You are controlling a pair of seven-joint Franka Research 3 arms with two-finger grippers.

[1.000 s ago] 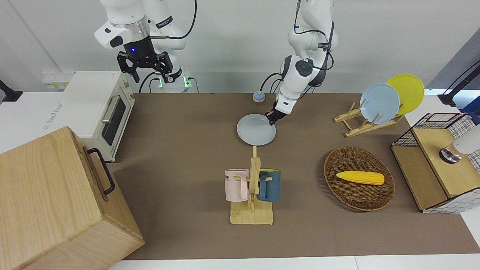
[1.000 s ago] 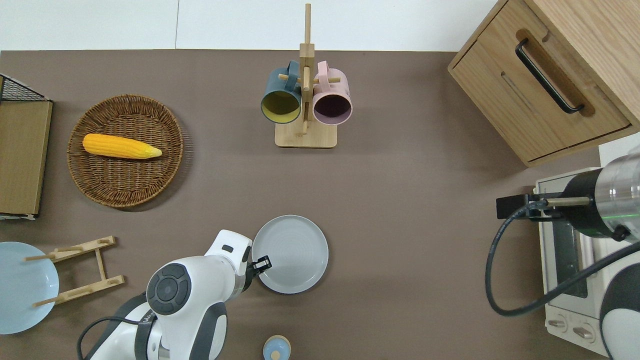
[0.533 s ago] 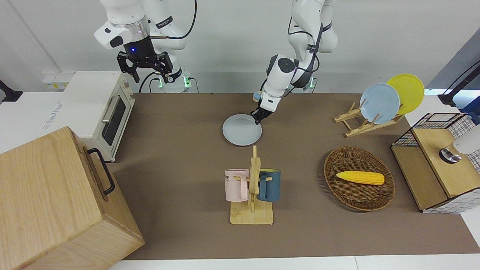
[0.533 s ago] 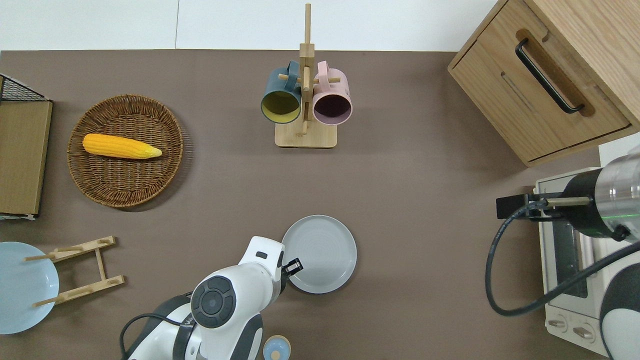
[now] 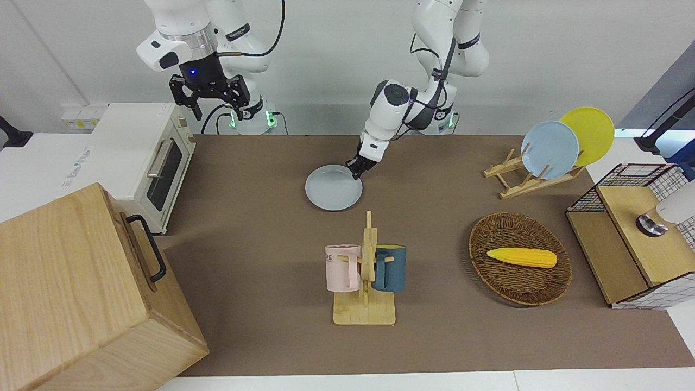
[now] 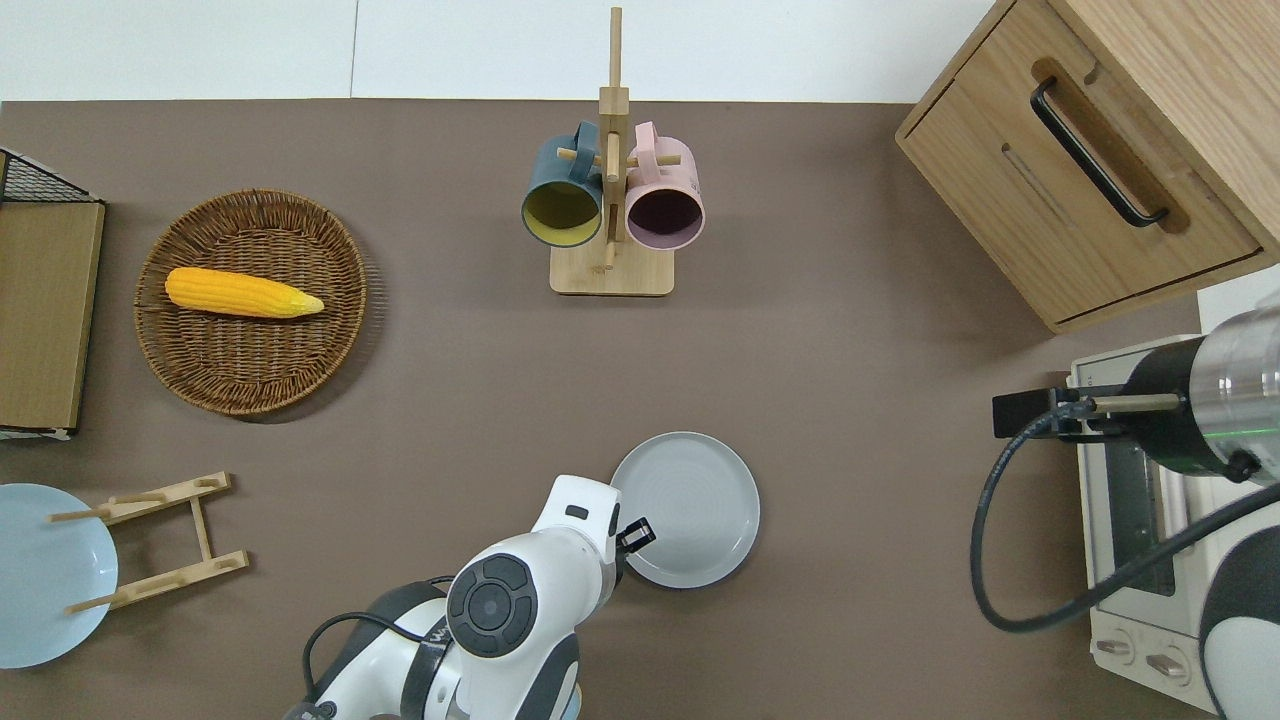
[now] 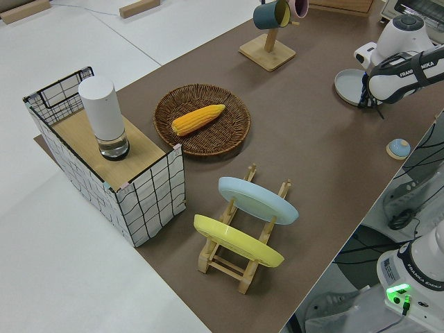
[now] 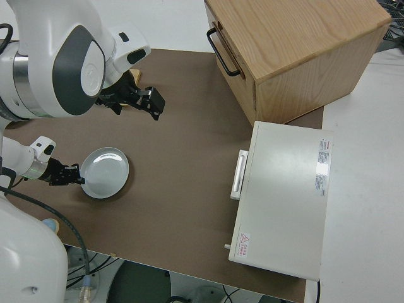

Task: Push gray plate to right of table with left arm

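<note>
The gray plate (image 5: 333,188) (image 6: 686,509) (image 8: 105,172) lies flat on the brown table (image 5: 260,179), nearer to the robots than the mug rack. My left gripper (image 5: 357,169) (image 6: 636,535) (image 8: 72,177) is down at table level. Its fingers are shut, and they press on the plate's rim at the side toward the left arm's end of the table. Nothing is gripped. My right gripper (image 5: 217,108) is parked, open.
A mug rack (image 5: 365,271) holds a pink and a dark blue mug. A wicker basket (image 5: 483,239) with a corn cob, a plate rack (image 5: 510,184) and a wire crate (image 5: 630,233) stand toward the left arm's end. A toaster oven (image 5: 146,157) and a wooden cabinet (image 5: 81,293) stand at the right arm's end.
My left gripper has slid toward the right arm's end of the table with the gray plate moving along at its tips. The right arm has not moved.
</note>
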